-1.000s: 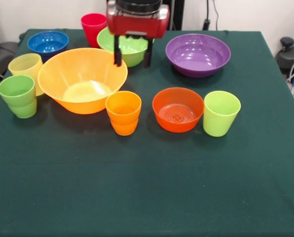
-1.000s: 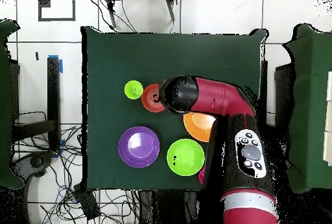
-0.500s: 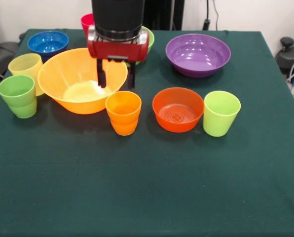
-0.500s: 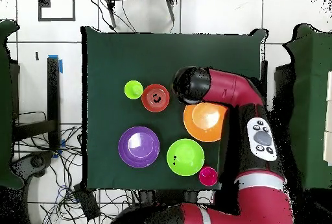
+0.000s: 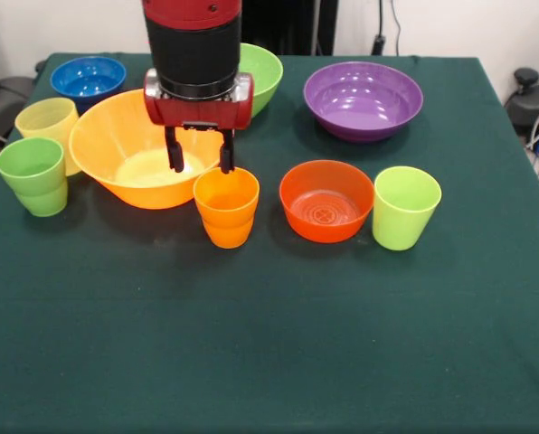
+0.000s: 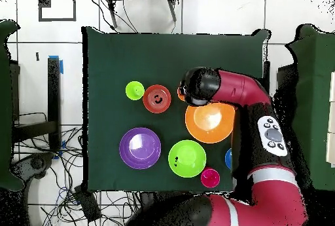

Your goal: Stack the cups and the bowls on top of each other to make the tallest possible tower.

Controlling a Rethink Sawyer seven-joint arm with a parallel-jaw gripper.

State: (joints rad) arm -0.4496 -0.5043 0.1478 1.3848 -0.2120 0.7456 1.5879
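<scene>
Looking across the worktop [image 5: 278, 362], we see the claw [image 5: 200, 163] hanging just above the orange cup [image 5: 226, 206], its two dark fingers [image 5: 174, 155] spread apart with nothing between them. One finger is over the front rim of the very large orange bowl [image 5: 116, 145], the other right at the orange cup's back rim; whether it touches, we cannot tell.

The orange cup stands upright just in front of the large orange bowl, near the middle of the worktop. Beside it we find the small red-orange bowl [image 5: 326, 200], and just beyond that the lime green cup [image 5: 405, 207], all three in a row. Toward one side edge the green cup [image 5: 33, 175] and the pale yellow cup [image 5: 48, 127] stand close together next to the large bowl. Along the far edge sit the blue bowl [image 5: 88, 79], the medium green bowl [image 5: 265, 74], partly hidden by the arm [image 5: 195, 45], and the purple bowl [image 5: 363, 99].

From above we also make out the red cup [image 6: 210, 177] beside the green bowl [image 6: 187, 158] at the worktop's edge. Nothing is stacked; every bowl and cup rests singly on the cloth.
</scene>
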